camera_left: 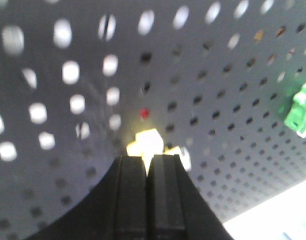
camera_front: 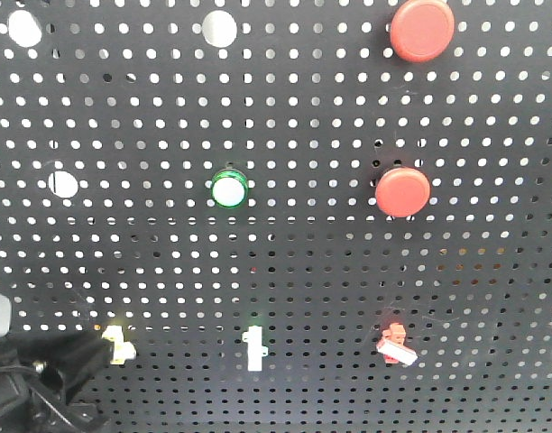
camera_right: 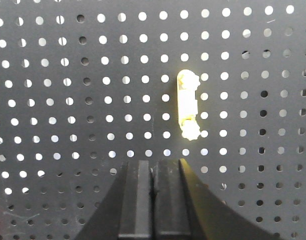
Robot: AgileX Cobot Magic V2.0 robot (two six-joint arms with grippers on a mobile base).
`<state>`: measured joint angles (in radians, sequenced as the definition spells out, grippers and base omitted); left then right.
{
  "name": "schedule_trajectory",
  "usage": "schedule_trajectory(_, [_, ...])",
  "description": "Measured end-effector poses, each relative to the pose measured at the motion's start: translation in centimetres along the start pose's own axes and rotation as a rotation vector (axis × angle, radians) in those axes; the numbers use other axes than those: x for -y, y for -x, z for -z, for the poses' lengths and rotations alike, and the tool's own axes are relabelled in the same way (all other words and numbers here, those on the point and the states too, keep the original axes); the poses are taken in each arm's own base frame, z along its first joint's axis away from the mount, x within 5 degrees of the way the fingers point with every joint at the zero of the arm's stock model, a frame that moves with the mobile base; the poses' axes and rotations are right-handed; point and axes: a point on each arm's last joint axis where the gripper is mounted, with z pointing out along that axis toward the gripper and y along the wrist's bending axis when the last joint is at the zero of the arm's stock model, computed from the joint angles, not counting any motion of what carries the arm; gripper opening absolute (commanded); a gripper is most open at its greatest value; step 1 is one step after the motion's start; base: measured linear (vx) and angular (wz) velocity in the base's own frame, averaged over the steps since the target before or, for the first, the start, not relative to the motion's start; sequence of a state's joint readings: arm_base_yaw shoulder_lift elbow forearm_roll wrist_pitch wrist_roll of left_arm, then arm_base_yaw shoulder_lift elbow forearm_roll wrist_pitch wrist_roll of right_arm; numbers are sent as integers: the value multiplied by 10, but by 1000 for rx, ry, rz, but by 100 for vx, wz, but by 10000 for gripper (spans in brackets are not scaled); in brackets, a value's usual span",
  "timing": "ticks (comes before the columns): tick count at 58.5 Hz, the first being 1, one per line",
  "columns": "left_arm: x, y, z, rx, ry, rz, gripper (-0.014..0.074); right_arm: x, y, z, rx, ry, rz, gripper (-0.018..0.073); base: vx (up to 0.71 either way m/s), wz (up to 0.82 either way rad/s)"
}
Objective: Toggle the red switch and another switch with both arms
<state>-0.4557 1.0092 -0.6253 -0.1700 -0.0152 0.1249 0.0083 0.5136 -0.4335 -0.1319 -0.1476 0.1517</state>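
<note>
The red switch (camera_front: pixel 393 344) sits low on the right of the black pegboard (camera_front: pixel 303 253), its white-tipped lever pointing down-right. Nothing is near it. The pale yellow switch (camera_front: pixel 119 346) is low on the left. My left gripper (camera_front: pixel 97 351) comes up from the bottom-left corner with its tips right at that switch. In the left wrist view the left gripper (camera_left: pixel 149 160) is shut, its jaws pressed together, and the yellow switch (camera_left: pixel 148 142) shows just past the tips. My right gripper (camera_right: pixel 153 164) is shut, facing the pegboard; it is out of the front view.
Two big round red buttons (camera_front: pixel 421 29) (camera_front: pixel 402 191) and a green-ringed white button (camera_front: pixel 229 190) sit higher on the board. A white-and-green toggle (camera_front: pixel 253 348) (camera_left: pixel 302 110) stands between the two switches. A pale, glaring toggle (camera_right: pixel 187 105) lies up-right of the right gripper's tips.
</note>
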Motion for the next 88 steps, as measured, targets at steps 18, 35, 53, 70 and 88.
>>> schedule_trajectory(18, [2, -8, 0, -93, -16, 138, 2, 0, 0, 0, 1, 0, 0, -6, 0, 0])
schedule_trajectory(35, [4, 4, 23, -20, -37, 184, 2, 0, -3, -1, -27, -4, -2, -6, 0, 0])
schedule_trajectory(53, [2, 30, 65, 228, -23, 36, 2, -24, -18, -18, -146, 180, 1, -6, 0, 0])
schedule_trajectory(70, [2, 31, 67, 239, -21, 19, 2, -72, -19, -47, -180, 442, 58, -6, 0, 0])
schedule_trajectory(88, [2, 31, 67, 239, -21, 17, 2, -96, -25, -76, -196, 506, 33, -6, 0, 0])
